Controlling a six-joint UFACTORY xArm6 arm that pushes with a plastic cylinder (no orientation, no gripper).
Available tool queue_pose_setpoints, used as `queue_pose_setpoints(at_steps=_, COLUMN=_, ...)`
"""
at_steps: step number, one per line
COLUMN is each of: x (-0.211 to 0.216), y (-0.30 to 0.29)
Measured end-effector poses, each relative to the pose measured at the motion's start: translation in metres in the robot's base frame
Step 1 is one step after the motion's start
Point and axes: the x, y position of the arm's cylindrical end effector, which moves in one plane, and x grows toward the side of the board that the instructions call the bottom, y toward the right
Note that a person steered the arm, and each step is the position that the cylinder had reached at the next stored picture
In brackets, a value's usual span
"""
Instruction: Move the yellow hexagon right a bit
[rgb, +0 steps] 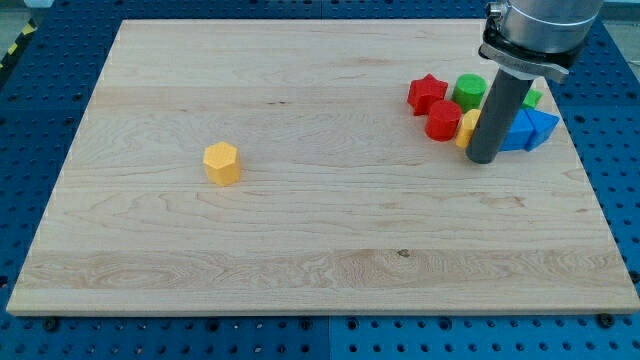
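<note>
The yellow hexagon sits alone on the wooden board, left of centre. My tip is far to the view's right of it, at the lower edge of a cluster of blocks. The cluster holds a red star, a red block, a green block, a yellow block partly hidden behind the rod, and blue blocks. The tip stands right beside the yellow block; whether it touches it I cannot tell.
A second green block peeks out behind the rod. The arm's grey body hangs over the board's upper right corner. Blue perforated table surface surrounds the board.
</note>
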Motion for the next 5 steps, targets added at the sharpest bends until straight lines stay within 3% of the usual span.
queue_pose_setpoints(at_steps=1, x=0.045, y=-0.012)
queue_pose_setpoints(at_steps=2, x=0.095, y=-0.063)
queue_pose_setpoints(at_steps=4, x=0.076, y=-0.18)
queue_pose_setpoints(at_steps=5, x=0.078, y=-0.19)
